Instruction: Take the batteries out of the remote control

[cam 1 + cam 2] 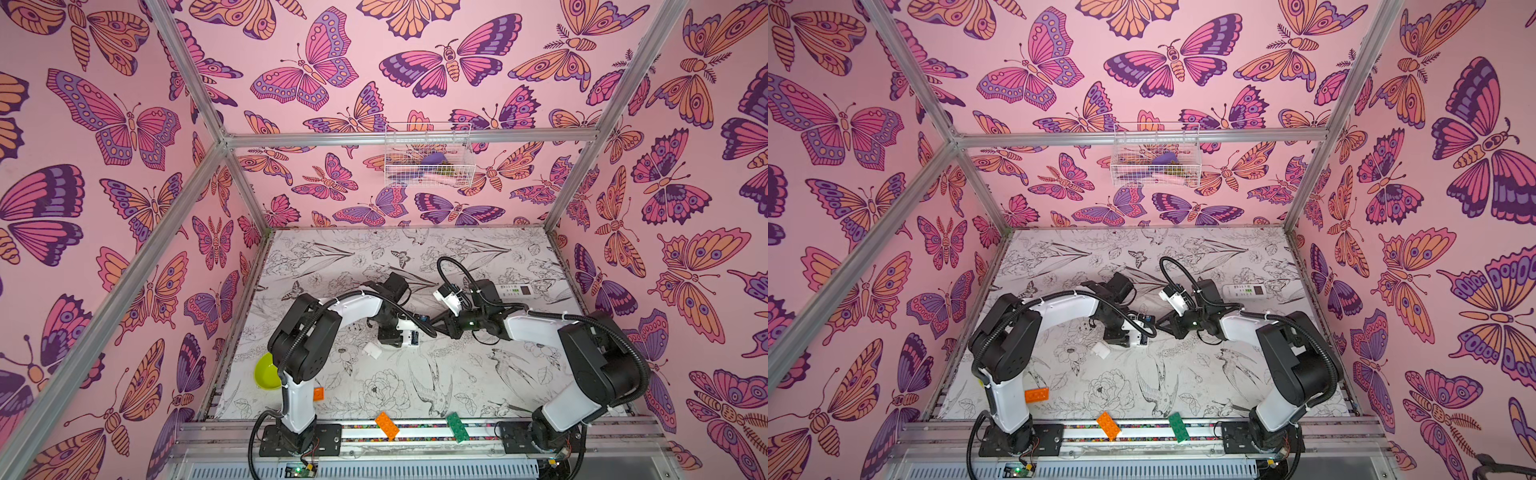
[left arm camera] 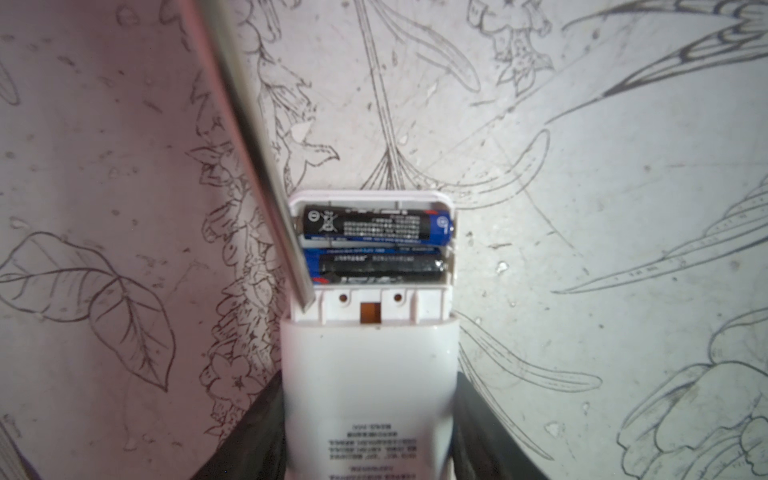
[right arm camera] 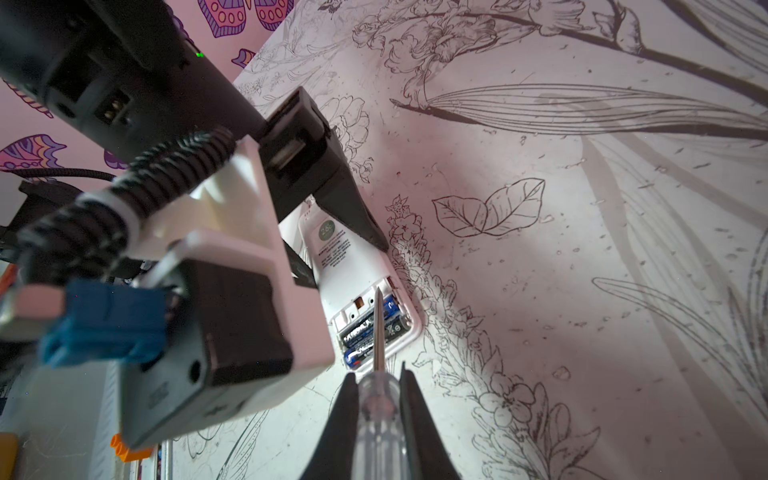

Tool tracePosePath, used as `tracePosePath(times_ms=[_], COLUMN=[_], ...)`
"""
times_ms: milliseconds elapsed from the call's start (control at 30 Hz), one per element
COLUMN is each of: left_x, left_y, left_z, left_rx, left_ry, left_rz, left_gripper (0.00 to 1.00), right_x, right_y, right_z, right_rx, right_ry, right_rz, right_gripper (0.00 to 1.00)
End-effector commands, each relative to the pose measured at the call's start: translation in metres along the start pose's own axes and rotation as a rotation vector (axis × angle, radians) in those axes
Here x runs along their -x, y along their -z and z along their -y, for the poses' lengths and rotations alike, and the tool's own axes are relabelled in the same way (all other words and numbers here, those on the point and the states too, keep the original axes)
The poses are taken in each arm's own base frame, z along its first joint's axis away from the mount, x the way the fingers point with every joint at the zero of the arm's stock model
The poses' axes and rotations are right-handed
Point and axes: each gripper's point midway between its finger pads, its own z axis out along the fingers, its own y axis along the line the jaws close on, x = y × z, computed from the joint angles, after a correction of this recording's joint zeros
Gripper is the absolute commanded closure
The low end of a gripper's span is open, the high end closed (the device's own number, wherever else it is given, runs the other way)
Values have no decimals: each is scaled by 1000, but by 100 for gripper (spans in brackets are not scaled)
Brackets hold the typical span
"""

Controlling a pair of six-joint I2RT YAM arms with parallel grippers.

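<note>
Holding the white remote (image 2: 365,361) by its two long sides, the left gripper (image 2: 368,386) pinches it on the table (image 2: 582,208), a little below the middle of the frame in both top views. The remote's back is open. Two black and blue batteries (image 2: 374,226) are still inside, side by side, each lying long-ways across the remote.

The right gripper (image 3: 378,380) is squeezed tight on the clear handle of a thin screwdriver (image 3: 378,415). In both top views this gripper points in from the right side of the frame, so the batteries lie to its left, straight ahead of the tool. The metal rod crosses one end of both batteries. Its tip sits at a corner of the open bay, by the battery nearer the remote's body. It is hard to tell if the tip is under that battery or only beside it.

The right arm is the near one for the next move, likely a lift at that end of the battery. The left arm has its own job: it stops the remote from sliding.
</note>
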Motion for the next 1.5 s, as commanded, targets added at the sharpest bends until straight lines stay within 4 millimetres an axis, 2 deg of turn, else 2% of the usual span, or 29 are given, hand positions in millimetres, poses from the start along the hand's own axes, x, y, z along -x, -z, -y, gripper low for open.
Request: tracePosePath(times_ms=[0, 333, 500, 533, 667, 967, 1133, 1267, 1367, 1467], left_x=[-7, -8, -11, -11, -12, -9, -10, -10, -9, -7], left_y=[-17, -18, -15, -15, -17, -15, -14, -13, -12, -10], left_z=[15, 23, 24, 25, 24, 25, 21, 20, 20, 24], left_rx=[-54, -68, -59, -60, -63, -62, -53, -53, -60, -71], left_ry=[-9, -38, -70, -80, -70, -78, -68, -64, -44, -60], left_rz=[-31, -32, -41, -40, -45, -33, -47, -45, -47, -28], left_gripper=[45, 45, 45, 45, 45, 45, 45, 45, 44, 44], right_x=[6, 10, 0, 8, 11, 28, 41, 33, 19, 14], right_y=[-2, 8, 10, 15, 16, 23, 26, 31, 22, 16], right_z=[-5, -7, -10, -15, -18, -18, -26, -21, -15, -23], right_rx=[20, -24, -8, -8, 2, -44, -39, -64, -22, 62], right_ry=[46, 147, 210, 236, 261, 347, 435, 490, 438, 392], right_rz=[-4, -1, -68, -45, -38, 6, -59, -221, -291, -311], right_gripper=[100, 100, 100, 100, 100, 100, 100, 100, 100, 100])
